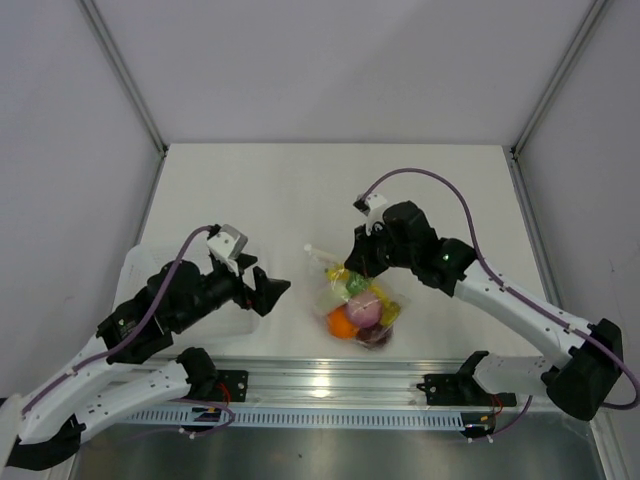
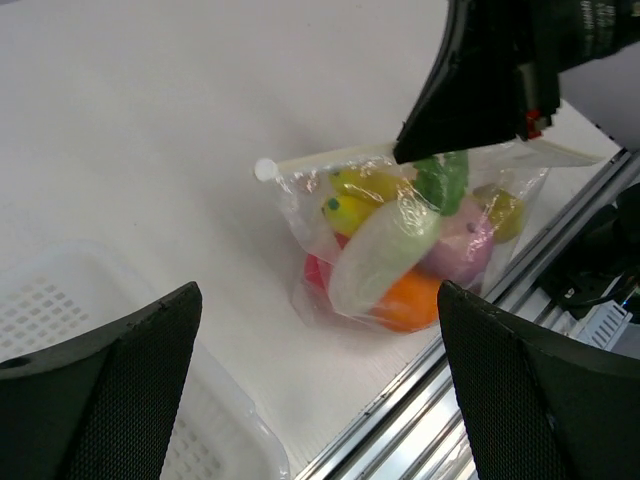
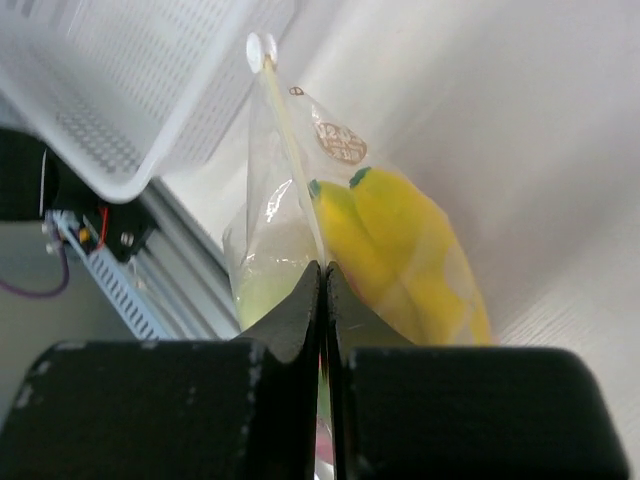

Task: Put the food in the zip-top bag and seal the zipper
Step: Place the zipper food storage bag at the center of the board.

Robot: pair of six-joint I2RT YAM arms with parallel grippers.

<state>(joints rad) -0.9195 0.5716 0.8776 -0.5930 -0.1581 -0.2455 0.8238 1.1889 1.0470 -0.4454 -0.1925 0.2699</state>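
Left end effector (image 2: 318,300) wide open — right end effector (image 3: 323,285) seemingly shut.

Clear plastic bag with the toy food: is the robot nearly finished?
Nearly. The colourful toy fruits and vegetables are inside the crinkly clear plastic bag. The right jaws pinch its thin zipper strip; the left jaws hang open, apart. Left: finishing the seal, which I can't confirm.

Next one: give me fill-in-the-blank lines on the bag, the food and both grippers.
The food sits ____ the zip-top bag.
The right gripper is ____ on the zipper.
The left gripper is ____, holding nothing.
The white tray lies beneath the ____ arm.
Missing: inside; shut; open; left.
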